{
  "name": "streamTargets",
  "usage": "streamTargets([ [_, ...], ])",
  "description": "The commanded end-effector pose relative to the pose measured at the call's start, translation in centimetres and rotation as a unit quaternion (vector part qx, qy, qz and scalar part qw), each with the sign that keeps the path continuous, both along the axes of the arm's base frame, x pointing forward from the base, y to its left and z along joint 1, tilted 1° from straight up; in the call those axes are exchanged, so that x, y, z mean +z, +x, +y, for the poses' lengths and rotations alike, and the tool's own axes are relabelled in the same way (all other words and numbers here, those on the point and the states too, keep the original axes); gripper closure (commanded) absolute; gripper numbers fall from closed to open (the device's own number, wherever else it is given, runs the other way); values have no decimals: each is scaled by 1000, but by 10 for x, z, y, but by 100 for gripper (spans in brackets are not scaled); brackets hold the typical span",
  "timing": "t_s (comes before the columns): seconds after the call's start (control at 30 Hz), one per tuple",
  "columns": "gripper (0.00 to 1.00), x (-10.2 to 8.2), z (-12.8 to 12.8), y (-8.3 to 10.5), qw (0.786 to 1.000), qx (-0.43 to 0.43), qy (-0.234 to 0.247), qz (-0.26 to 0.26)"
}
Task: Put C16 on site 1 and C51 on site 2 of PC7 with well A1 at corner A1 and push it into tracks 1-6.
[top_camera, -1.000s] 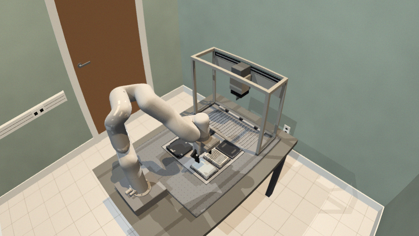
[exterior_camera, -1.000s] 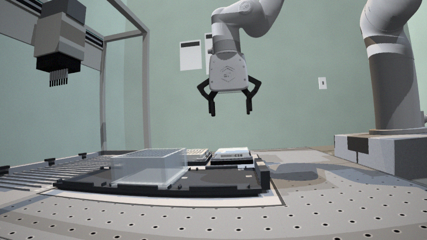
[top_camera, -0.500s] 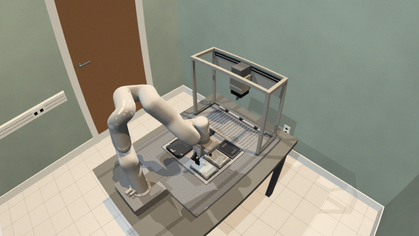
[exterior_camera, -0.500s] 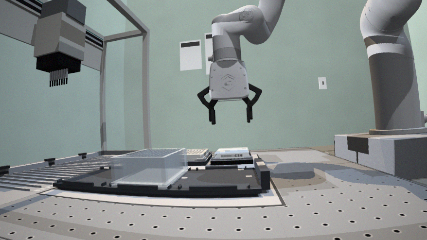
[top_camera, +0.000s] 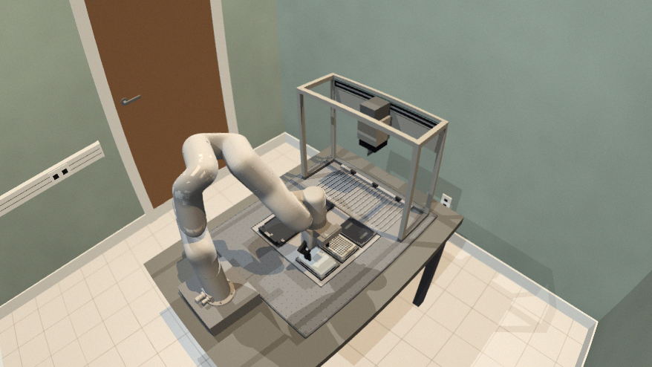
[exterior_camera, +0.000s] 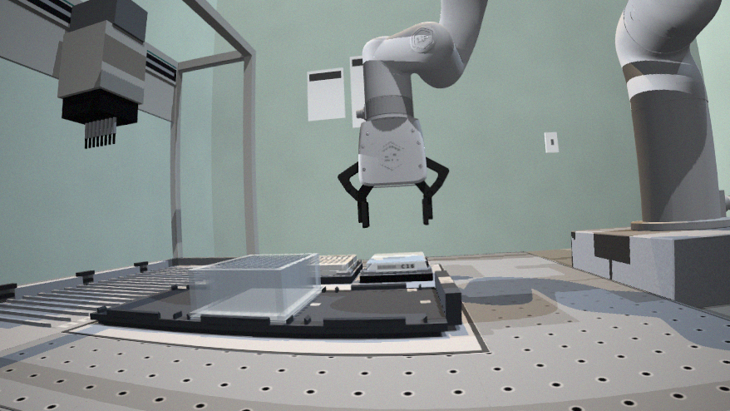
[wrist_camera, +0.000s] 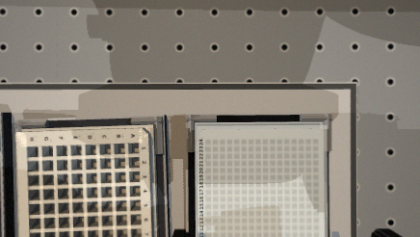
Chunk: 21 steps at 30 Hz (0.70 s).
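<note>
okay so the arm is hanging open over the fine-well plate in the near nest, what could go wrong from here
1. The open gripper hangs over the 384-well plate, with the 96-well plate right beside it; a finger might come down in the narrow gap and nudge that neighbour out of its nest.
2. The deep-well block already stands on the carrier next to the bare handle-end site; lowering the plate there might bump it.

tabletop [top_camera: 437,230]: dark, carries a perforated grey breadboard [top_camera: 291,299]
arm pedestal [top_camera: 227,317]: stands at the near corner
instrument frame [top_camera: 412,192]: stands at the far end
carrier PC7 [exterior_camera: 357,311]: lies on the apron [exterior_camera: 449,343]
</note>
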<state>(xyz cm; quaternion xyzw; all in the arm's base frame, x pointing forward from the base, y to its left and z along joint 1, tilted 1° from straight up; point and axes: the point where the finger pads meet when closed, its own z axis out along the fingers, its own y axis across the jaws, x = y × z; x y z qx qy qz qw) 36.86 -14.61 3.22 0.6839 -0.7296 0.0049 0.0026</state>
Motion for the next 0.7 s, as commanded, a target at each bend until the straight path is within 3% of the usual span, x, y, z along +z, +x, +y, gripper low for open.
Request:
streamTargets([
  [0.0, 0, -5, -1, 1, 1000, 0, -1, -1],
  [0.67, 0, -32, -1, 1, 1000, 0, -1, -1],
])
